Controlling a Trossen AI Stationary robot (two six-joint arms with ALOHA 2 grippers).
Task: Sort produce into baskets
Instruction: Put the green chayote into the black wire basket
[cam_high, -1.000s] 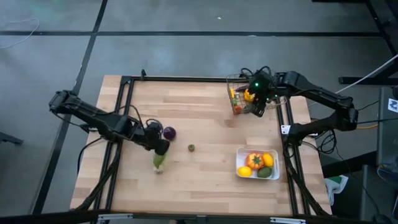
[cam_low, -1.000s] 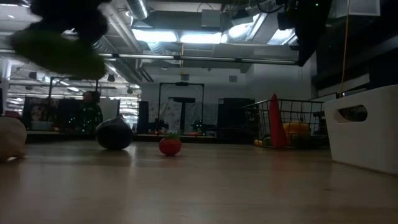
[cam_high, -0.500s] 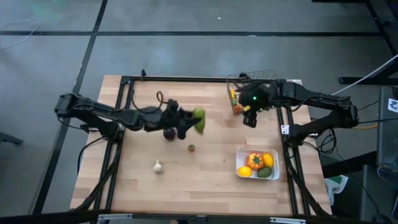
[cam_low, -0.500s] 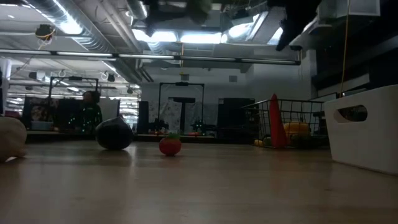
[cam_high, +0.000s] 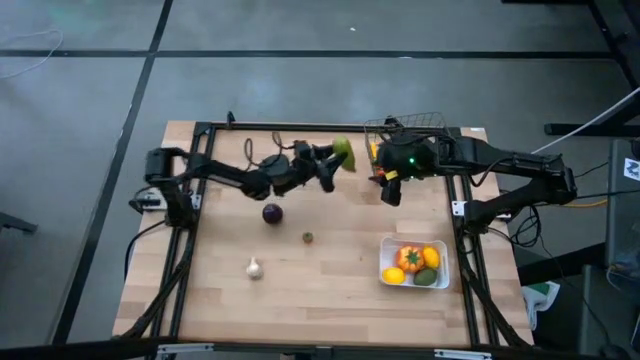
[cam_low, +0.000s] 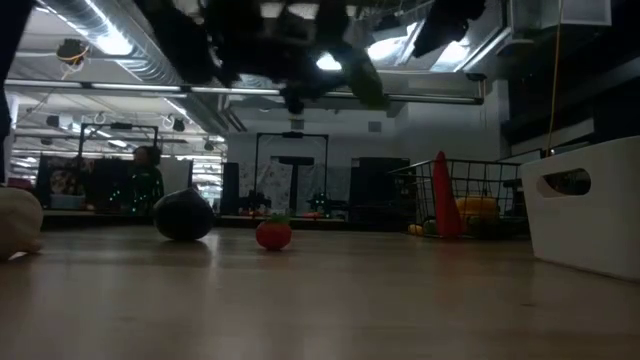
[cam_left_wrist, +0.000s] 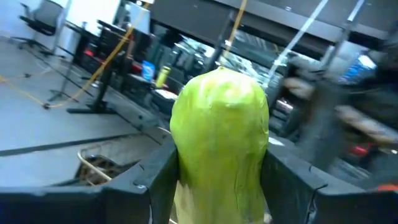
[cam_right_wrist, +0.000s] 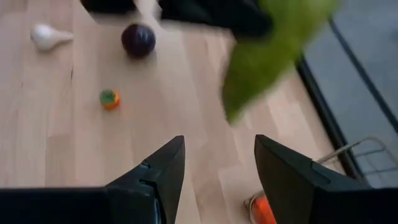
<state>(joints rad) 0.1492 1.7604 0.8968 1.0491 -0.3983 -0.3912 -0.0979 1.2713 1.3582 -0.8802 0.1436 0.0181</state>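
My left gripper (cam_high: 330, 165) is shut on a green vegetable (cam_high: 343, 154) high over the table's far middle, just left of the wire basket (cam_high: 428, 124). The vegetable fills the left wrist view (cam_left_wrist: 219, 137) and shows in the right wrist view (cam_right_wrist: 273, 50). My right gripper (cam_high: 390, 190) hangs open beside the basket's near-left corner, nothing between its fingers (cam_right_wrist: 165, 171). A purple eggplant (cam_high: 272, 212), a small round fruit (cam_high: 307, 237) and a white garlic (cam_high: 254, 267) lie on the table. The white tray (cam_high: 385, 262) holds several pieces of produce. My left gripper pinches the green vegetable's two sides (cam_left_wrist: 183, 168) between its two fingers (cam_left_wrist: 152, 183). The fingers come about level from the table's left. The vegetable's rounded end (cam_left_wrist: 221, 93) sticks out past the fingertips, and it is lifted clear of the table.
The right arm (cam_high: 500, 160) reaches across the wire basket, which holds orange and yellow produce (cam_low: 478, 208). In the low view the tray (cam_low: 590, 205) stands at the right. The small round fruit lies between the eggplant and the tray.
My left gripper has lifted the green vegetable from beside the garlic and carried it toward the far right, to the basket's left, tipping from pointing down to about level. The garlic stays put. My right gripper has swung a little toward the table's left, off the basket.
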